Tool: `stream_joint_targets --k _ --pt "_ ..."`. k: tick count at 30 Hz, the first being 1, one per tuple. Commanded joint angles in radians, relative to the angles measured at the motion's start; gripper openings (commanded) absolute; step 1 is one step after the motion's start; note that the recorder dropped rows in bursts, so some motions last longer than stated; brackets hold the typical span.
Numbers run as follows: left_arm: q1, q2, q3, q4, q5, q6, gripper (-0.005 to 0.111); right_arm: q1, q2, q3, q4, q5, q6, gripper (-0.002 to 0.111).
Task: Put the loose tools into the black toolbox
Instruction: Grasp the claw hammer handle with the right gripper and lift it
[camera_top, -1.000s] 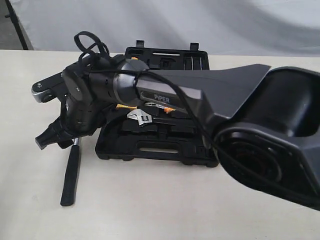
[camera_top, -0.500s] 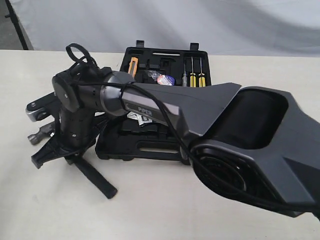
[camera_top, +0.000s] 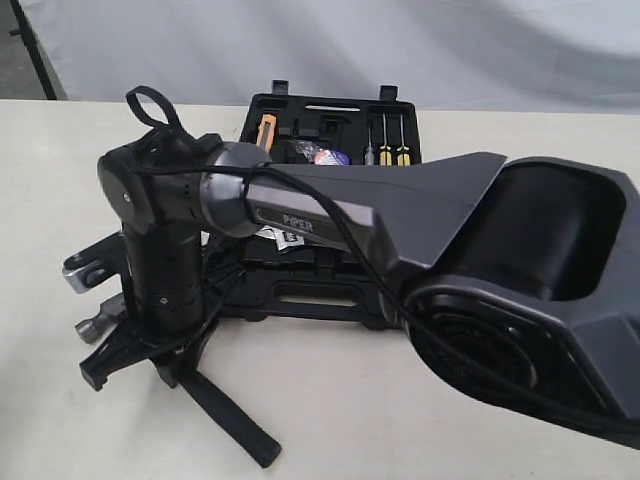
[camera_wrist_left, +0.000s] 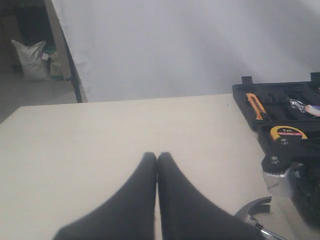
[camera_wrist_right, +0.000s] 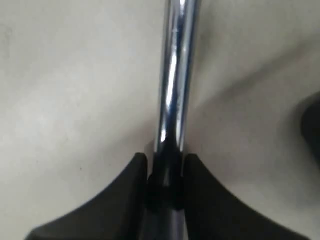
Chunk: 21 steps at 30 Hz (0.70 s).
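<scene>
Step in hand: fetching the hammer. The right gripper, reaching across, is clamped on the steel shank near the black grip. The tool sits low by the toolbox's front corner, outside it. Left gripper: fingers pressed together, holding nothing. Next move, in my judgement — lift, swing over the case, align with a recess. Table pale, matt; white curtain behind — a sack on the floor.
</scene>
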Motion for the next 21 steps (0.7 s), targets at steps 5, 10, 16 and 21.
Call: stream_joint_targets --k 5,10,16,21 --pt "0.003 -0.008 0.009 -0.014 -0.017 -0.010 0.001 0.035 -0.022 0.062 -0.043 0.016 0.059 0.009" --pt "0.003 -0.008 0.009 -0.014 -0.017 -0.010 0.001 0.068 -0.038 0.026 -0.104 0.016 0.061 0.044" --pt "0.003 -0.008 0.009 -0.014 -0.017 -0.010 0.001 0.055 -0.059 -0.120 -0.112 0.016 0.061 0.060" --pt "0.003 -0.008 0.009 -0.014 -0.017 -0.010 0.001 0.040 -0.001 -0.133 -0.112 -0.079 0.058 0.060"
